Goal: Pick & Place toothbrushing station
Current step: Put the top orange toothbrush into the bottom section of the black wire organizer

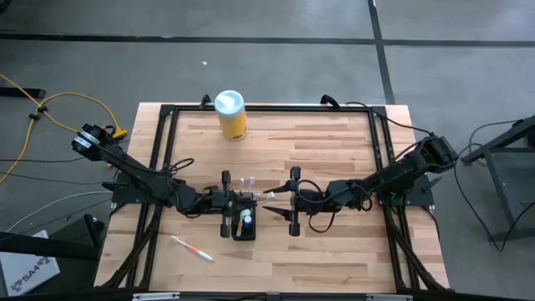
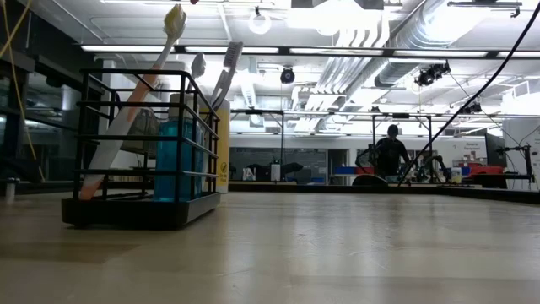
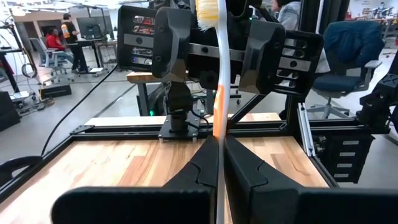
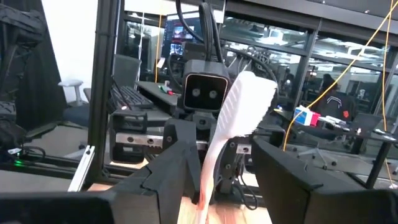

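While left claw [image 1: 227, 203] pinches one toothbrush [image 3: 219, 106] and right claw [image 1: 292, 201] gapes empty, one toothbrushing station [image 1: 244, 222], one yellow canister [image 1: 230, 114].

Table [image 1: 334, 167] is seen whole from straight above in the high view. Low view is set at tabletop height, close to the station [image 2: 143, 143], facing the room behind. Each wrist view is aimed along its own fingers at the opposite arm. Station [image 1: 243, 219] is shared by high and low views.
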Tool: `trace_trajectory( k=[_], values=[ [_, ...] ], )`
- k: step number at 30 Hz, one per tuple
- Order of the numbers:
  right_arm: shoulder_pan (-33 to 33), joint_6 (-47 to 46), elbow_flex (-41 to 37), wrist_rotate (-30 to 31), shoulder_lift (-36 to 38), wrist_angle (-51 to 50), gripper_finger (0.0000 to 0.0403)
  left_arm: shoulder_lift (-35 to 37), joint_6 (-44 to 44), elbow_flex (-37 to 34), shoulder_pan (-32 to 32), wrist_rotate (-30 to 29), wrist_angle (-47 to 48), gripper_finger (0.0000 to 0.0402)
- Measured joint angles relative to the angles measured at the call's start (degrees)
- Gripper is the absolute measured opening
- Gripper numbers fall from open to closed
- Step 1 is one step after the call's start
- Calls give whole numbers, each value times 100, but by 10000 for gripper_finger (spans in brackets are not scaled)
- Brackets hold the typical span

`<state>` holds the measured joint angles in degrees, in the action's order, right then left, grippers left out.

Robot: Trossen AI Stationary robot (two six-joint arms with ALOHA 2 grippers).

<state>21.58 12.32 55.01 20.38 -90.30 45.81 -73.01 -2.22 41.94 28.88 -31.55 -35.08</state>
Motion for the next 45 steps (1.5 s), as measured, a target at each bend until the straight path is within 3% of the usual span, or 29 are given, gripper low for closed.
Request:
trace_trajectory(
  k=[5,14,27,32,39,45],
  values=[
    [0,0,1,-86,0,10,141,0,0,-1,0,0,7,3],
    [-1,138,1,-523,0,23,16,0,-17,-1,2,24,12,3],
    [85,112,-1,-576,4,14,6,19,-208,-1,73,-63,8,10],
    [287,-85,1,-618,70,24,5,131,-251,-7,442,-787,128,31],
    [309,-765,-1,-1209,63,-264,5,369,-247,-7,1266,-2196,384,41],
    [141,-962,1,-1582,-58,-327,5,369,-175,-7,1787,-2796,419,42]
  ],
)
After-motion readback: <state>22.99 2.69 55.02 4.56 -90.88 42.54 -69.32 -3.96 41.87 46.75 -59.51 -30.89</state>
